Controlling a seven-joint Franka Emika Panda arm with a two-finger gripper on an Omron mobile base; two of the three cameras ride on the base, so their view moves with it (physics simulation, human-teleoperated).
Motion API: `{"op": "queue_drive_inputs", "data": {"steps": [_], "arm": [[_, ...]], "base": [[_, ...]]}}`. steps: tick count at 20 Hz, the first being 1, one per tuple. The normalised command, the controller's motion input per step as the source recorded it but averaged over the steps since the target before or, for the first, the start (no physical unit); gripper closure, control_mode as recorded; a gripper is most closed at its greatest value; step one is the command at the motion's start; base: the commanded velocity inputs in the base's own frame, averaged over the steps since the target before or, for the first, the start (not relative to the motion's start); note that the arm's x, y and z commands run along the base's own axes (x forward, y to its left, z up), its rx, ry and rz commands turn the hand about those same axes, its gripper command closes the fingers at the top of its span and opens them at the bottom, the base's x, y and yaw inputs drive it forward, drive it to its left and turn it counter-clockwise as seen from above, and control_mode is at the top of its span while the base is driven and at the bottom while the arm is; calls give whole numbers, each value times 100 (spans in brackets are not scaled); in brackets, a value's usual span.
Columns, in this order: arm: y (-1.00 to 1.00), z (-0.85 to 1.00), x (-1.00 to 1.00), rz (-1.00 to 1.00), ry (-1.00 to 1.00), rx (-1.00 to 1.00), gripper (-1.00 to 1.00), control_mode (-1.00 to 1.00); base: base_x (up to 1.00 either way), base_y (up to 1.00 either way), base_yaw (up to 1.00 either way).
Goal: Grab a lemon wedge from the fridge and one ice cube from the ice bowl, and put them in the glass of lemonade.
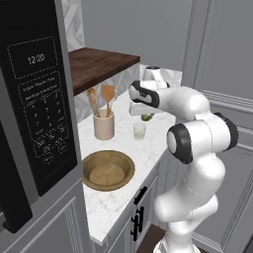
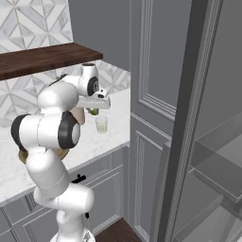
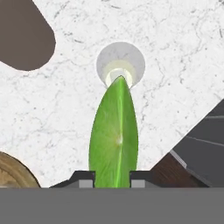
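Note:
My gripper (image 3: pixel 113 183) is shut on the lemon wedge (image 3: pixel 114 131), a long piece that looks green here, pointing away from the hand. Its tip hangs over the glass of lemonade (image 3: pixel 109 59), seen from straight above on the white marble counter. From the left base, the gripper (image 1: pixel 146 117) hovers just above and behind the glass of lemonade (image 1: pixel 140 130). From the right base, the gripper (image 2: pixel 94 112) sits a little above the glass (image 2: pixel 101 124). The wooden ice bowl (image 1: pixel 107 170) lies nearer the counter's front edge.
A beige crock (image 1: pixel 104 124) with wooden spatulas stands left of the glass. A dark wooden shelf (image 1: pixel 99 64) hangs over the counter and a black microwave (image 1: pixel 34 99) fills the left. The fridge (image 2: pixel 212 156) stands open at the right, shelves showing.

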Motion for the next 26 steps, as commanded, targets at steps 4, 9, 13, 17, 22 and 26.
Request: {"op": "queue_drive_inputs", "data": {"steps": [4, 9, 13, 17, 22, 26], "arm": [[0, -38, 4, 0, -19, 0, 100, -100], [0, -20, 11, 0, -20, 0, 100, -100], [1, -3, 19, 0, -3, 0, 100, -100], [0, 0, 32, 0, 0, 0, 100, -100], [0, 0, 22, 0, 0, 0, 100, -100], [0, 0, 16, 0, 0, 0, 100, -100]], "base": [[0, 0, 0], [0, 0, 0], [0, 0, 0], [0, 0, 0], [0, 0, 0], [0, 0, 0]]}}
